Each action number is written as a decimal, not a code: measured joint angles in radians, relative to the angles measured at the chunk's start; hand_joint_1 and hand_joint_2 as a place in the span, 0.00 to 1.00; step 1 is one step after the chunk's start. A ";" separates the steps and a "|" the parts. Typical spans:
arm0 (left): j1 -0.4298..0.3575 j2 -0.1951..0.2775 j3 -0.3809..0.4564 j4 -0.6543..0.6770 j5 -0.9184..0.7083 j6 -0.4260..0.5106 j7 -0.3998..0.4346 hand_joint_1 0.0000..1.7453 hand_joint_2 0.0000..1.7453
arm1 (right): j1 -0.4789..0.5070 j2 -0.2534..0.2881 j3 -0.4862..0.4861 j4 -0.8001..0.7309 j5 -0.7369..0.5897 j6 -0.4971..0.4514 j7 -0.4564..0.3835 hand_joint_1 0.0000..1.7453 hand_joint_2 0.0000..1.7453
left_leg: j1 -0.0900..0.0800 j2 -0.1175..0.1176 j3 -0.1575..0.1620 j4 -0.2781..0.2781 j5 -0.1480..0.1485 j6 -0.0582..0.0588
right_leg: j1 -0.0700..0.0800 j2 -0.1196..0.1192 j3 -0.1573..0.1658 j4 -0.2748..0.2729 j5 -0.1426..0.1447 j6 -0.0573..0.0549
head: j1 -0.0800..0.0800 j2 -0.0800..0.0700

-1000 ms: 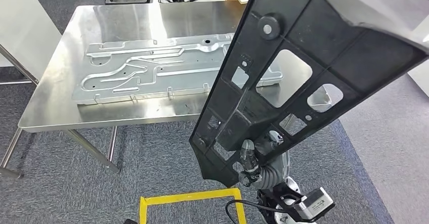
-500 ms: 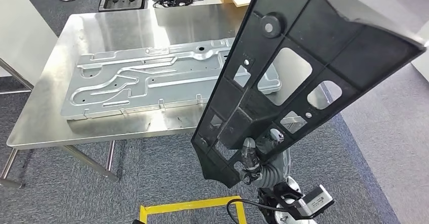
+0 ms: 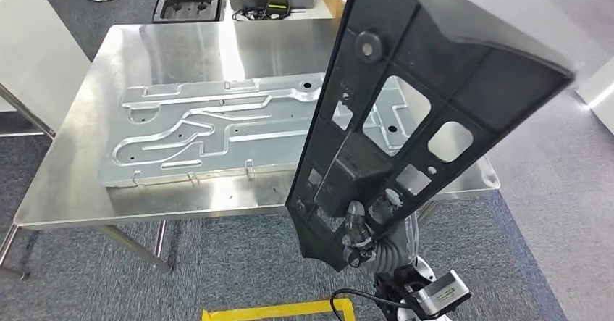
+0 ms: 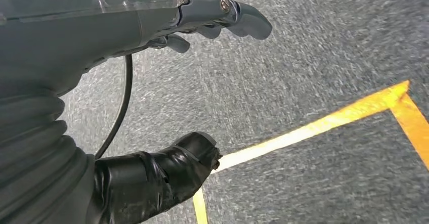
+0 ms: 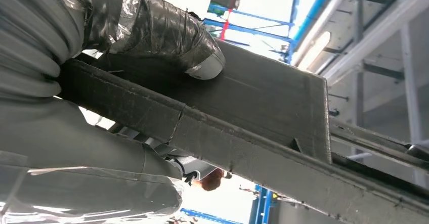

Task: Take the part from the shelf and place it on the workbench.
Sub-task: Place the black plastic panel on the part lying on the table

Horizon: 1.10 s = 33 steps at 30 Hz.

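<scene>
My right hand (image 3: 362, 238) grips the black panel (image 3: 405, 111), long axis toward one o'clock; counter (image 3: 87, 198) at eleven. Left hand (image 4: 212, 21) spread, idle.

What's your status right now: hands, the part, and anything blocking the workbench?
Right hand grips black part, raised tilted over workbench near edge. Left hand holds nothing, hanging over floor. Large metal panel lies across the bench.

Part (image 3: 405, 118) — matt black ribbed plastic, centre-right. Tabletop (image 3: 181, 46): brushed steel, glossy, glare at top. Stamped panel (image 3: 217, 129) — dull silver sheet metal. Floor (image 3: 87, 277): rough grey carpet; yellow tape (image 3: 275, 311), smooth, bottom edge.
</scene>
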 joint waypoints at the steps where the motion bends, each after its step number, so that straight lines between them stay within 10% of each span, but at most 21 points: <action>1: 0.001 -0.001 -0.002 0.000 0.002 0.000 -0.001 0.00 1.00 | 0.000 -0.003 0.000 0.000 0.011 -0.002 0.008 1.00 1.00 | -0.001 -0.001 0.008 0.000 -0.007 0.000 | 0.000 0.000 -0.018 0.005 0.015 0.000 | 0.000 0.000; 4: 0.001 -0.005 -0.003 0.000 0.008 0.000 -0.001 0.00 1.00 | -0.007 -0.012 0.000 -0.002 0.053 -0.013 0.037 1.00 1.00 | -0.001 -0.003 0.042 0.000 -0.032 -0.008 | 0.002 -0.001 0.010 -0.139 0.143 -0.006 | 0.001 0.000; 6: -0.004 -0.007 -0.005 0.000 0.013 0.001 0.000 0.00 1.00 | -0.016 -0.019 0.000 -0.006 0.090 -0.024 0.061 1.00 1.00 | -0.003 -0.004 0.053 0.000 -0.046 -0.018 | 0.007 -0.005 0.029 -0.222 0.179 -0.016 | 0.000 0.000; 11: -0.012 -0.010 -0.008 0.000 0.020 0.003 -0.005 0.00 1.00 | -0.054 -0.045 -0.002 -0.031 0.202 -0.058 0.163 1.00 1.00 | -0.003 -0.001 0.044 0.044 -0.073 -0.041 | 0.003 -0.004 0.054 -0.251 0.180 -0.047 | -0.006 0.000; 15: -0.018 -0.010 -0.018 0.000 0.030 0.000 -0.010 0.00 1.00 | -0.124 -0.087 -0.005 -0.047 0.426 -0.036 0.378 1.00 1.00 | 0.005 0.000 -0.090 0.257 -0.152 -0.058 | 0.001 -0.003 0.062 -0.257 0.174 -0.056 | -0.010 0.000; 17: -0.018 -0.010 -0.024 0.000 0.034 -0.001 -0.011 0.00 1.00 | -0.167 -0.117 -0.006 -0.047 0.530 -0.001 0.491 1.00 1.00 | 0.006 0.000 -0.115 0.250 -0.115 -0.060 | 0.001 -0.001 0.066 -0.253 0.168 -0.055 | -0.010 0.000; 21: -0.023 -0.011 -0.035 0.000 0.044 -0.002 -0.013 0.00 1.00 | -0.265 -0.172 -0.005 -0.045 0.664 0.076 0.631 1.00 1.00 | -0.002 0.000 -0.054 0.037 0.012 -0.043 | 0.003 0.001 0.078 -0.249 0.156 -0.044 | -0.010 0.000; 26: -0.027 -0.012 -0.044 0.000 0.053 -0.003 -0.012 0.00 1.00 | -0.348 -0.225 0.001 -0.039 0.725 0.125 0.702 1.00 1.00 | -0.001 -0.002 -0.038 -0.004 0.035 -0.016 | 0.003 -0.002 0.068 -0.229 0.135 -0.013 | -0.009 0.000; 30: -0.031 -0.016 -0.058 0.000 0.058 -0.008 -0.009 0.00 1.00 | -0.406 -0.257 0.017 -0.033 0.777 0.211 0.768 1.00 1.00 | 0.002 0.000 -0.035 -0.010 0.037 -0.007 | -0.002 -0.003 -0.038 -0.016 0.038 0.002 | -0.002 0.000; 33: -0.032 -0.018 -0.069 0.000 0.060 -0.015 0.000 0.00 1.00 | -0.473 -0.283 0.043 -0.008 0.798 0.319 0.838 1.00 1.00 | 0.004 -0.002 -0.034 -0.004 0.032 -0.010 | -0.010 -0.004 -0.037 -0.044 0.093 0.009 | -0.001 0.000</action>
